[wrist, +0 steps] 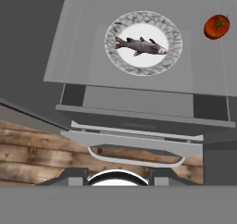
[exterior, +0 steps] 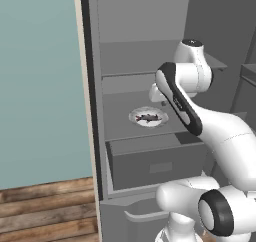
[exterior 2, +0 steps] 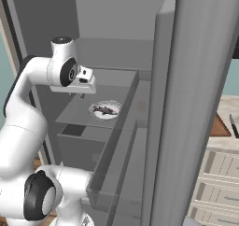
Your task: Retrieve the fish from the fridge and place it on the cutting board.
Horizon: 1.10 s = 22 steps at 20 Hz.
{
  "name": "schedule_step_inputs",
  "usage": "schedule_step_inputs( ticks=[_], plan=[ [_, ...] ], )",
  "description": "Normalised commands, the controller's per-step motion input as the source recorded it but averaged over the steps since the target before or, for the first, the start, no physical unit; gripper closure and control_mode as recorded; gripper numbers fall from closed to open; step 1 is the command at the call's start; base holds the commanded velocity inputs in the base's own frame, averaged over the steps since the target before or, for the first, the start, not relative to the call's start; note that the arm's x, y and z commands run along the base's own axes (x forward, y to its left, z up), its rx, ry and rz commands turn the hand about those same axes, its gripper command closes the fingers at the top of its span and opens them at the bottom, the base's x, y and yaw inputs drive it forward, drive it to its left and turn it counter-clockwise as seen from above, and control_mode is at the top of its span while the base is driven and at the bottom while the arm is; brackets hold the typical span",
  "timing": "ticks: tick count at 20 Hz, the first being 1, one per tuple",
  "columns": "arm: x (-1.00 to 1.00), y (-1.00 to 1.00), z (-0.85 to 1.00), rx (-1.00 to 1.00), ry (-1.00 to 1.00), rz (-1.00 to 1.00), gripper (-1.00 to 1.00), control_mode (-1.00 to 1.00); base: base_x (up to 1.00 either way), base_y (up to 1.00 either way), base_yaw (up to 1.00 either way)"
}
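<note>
The fridge [exterior: 140, 36] stands open, its tall door [exterior 2: 200, 103] swung out to the right. On a middle shelf lies the fish [exterior: 147, 118] [exterior 2: 104, 110] [wrist: 141, 45], small and dark, on a round white plate [wrist: 164, 61]. My gripper [exterior 2: 81, 95] hangs above the shelf's front edge, a short way left of the plate in the right base view. It is open and holds nothing. The hand view looks down on the plate from above. Past the door edge, a corner of the brown cutting board [exterior 2: 218, 127] shows on the counter.
A red tomato [wrist: 216, 26] sits on the same shelf, right of the plate in the hand view. Below the shelf is a grey drawer [exterior: 155, 161]. A dark knife [exterior 2: 234, 125] lies by the board. My own arm crosses the fridge opening.
</note>
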Motion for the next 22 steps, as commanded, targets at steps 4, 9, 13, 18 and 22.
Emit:
schedule_step_inputs(
  ticks=[4, 9, 13, 18, 22],
  plan=[
    [0.00, 0.00, 0.00, 0.01, -0.01, 0.00, -1.00, -1.00, 0.00, 0.00, 0.00],
    [0.00, 0.00, 0.00, 0.00, 0.00, 0.00, -1.00, -1.00, 0.00, 0.00, 0.00],
    [-0.05, -0.01, -0.01, 0.00, 0.00, 0.00, -1.00, -1.00, 0.00, 0.00, 0.00],
    [0.00, -0.02, -0.33, -0.01, 0.01, -0.03, -1.00, -1.00, 0.00, 0.00, 0.00],
    [0.01, -0.05, -0.64, -0.05, -0.03, -0.03, -1.00, -1.00, 0.00, 0.00, 0.00]
  ],
)
